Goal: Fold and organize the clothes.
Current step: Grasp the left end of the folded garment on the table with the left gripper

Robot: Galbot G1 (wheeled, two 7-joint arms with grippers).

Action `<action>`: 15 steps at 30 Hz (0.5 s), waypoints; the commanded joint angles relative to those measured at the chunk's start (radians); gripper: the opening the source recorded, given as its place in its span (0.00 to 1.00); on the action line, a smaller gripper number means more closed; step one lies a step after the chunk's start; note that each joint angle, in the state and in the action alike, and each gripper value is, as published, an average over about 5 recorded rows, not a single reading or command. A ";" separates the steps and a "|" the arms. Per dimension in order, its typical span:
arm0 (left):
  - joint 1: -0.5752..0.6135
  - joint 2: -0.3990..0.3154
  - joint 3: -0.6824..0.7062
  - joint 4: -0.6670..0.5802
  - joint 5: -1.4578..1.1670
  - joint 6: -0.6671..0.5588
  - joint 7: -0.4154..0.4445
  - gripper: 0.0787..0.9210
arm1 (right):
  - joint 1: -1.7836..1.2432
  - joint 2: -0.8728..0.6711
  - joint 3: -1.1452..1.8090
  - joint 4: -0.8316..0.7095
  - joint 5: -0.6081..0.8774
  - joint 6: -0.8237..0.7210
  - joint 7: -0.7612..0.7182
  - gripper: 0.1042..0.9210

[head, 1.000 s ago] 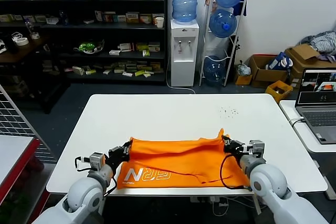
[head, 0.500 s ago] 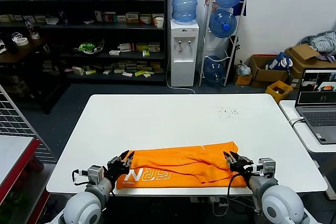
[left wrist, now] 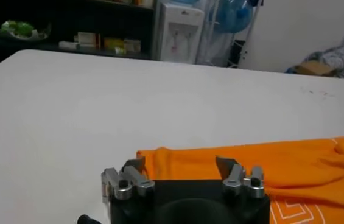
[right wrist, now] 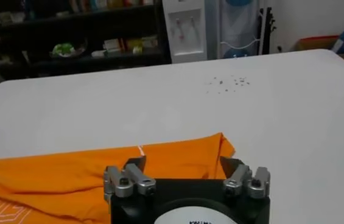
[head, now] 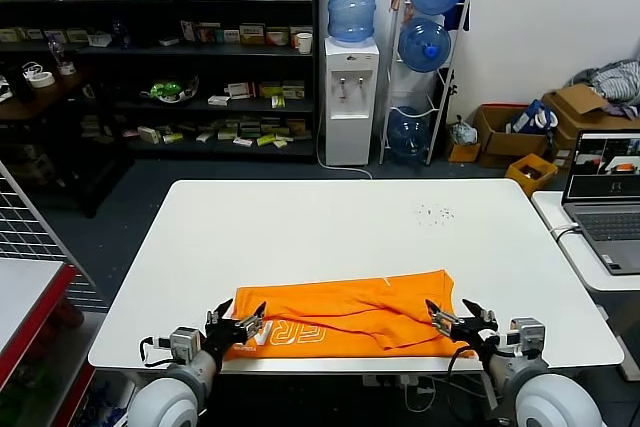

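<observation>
Both grippers, left gripper (head: 238, 320) and right gripper (head: 453, 313), now apparently off the T-shirt (head: 345, 312).

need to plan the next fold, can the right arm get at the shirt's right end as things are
Probably yes. The right gripper sits open at the near edge of the table, right beside that end of the shirt, with nothing between them.

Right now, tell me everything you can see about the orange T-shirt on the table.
The orange T-shirt looks like soft cotton, folded into a wide, wrinkled band lying flat along the near edge of the white table. White block lettering shows toward its left end. The left gripper and right gripper sit open at its two ends, neither holding it.
</observation>
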 commanded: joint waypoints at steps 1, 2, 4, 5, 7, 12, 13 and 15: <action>0.013 -0.037 0.002 0.059 0.026 -0.019 -0.005 0.88 | -0.038 0.006 0.031 0.015 -0.009 0.004 -0.008 0.88; 0.012 -0.038 0.002 0.064 0.028 -0.021 -0.005 0.88 | -0.038 0.007 0.031 0.014 -0.009 0.004 -0.008 0.88; 0.011 -0.040 0.002 0.072 0.033 -0.025 -0.006 0.88 | -0.037 0.008 0.029 0.013 -0.009 0.003 -0.008 0.88; 0.010 -0.041 0.002 0.076 0.035 -0.026 -0.006 0.88 | -0.037 0.008 0.029 0.012 -0.010 0.003 -0.008 0.88; 0.009 -0.043 0.003 0.087 0.037 -0.027 -0.006 0.87 | -0.038 0.008 0.029 0.012 -0.009 0.003 -0.008 0.88; 0.007 -0.046 0.005 0.101 0.038 -0.027 -0.003 0.73 | -0.040 0.008 0.031 0.015 -0.008 0.004 -0.008 0.88; 0.008 -0.047 0.006 0.100 0.038 -0.027 -0.004 0.70 | -0.040 0.008 0.031 0.015 -0.008 0.004 -0.008 0.88; 0.008 -0.047 0.006 0.097 0.038 -0.027 -0.005 0.64 | -0.040 0.008 0.031 0.015 -0.008 0.005 -0.007 0.88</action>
